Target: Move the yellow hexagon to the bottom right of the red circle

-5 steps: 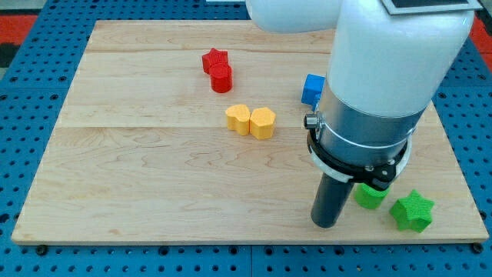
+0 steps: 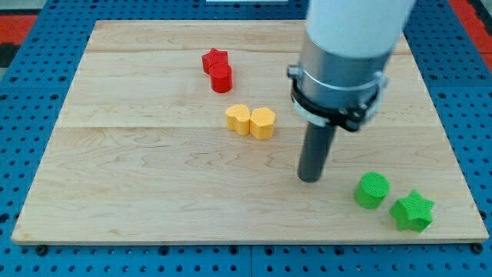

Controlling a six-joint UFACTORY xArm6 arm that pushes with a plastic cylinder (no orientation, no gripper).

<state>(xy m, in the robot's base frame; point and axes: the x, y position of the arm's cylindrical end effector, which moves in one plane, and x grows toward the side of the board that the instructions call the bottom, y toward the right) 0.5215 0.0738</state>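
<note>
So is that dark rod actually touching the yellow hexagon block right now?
Apart. The camera view shows bare wood between my tip and the yellow hexagon; my tip sits toward the view's bottom right of it.

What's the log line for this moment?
my tip: lower right of yellow hexagon, apart | hexagon: touching yellow block | red circle: upper left

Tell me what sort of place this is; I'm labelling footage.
Likely a robotics lab bench: a wooden board on blue pegboard, small coloured blocks like the yellow hexagon, and my tip.
</note>
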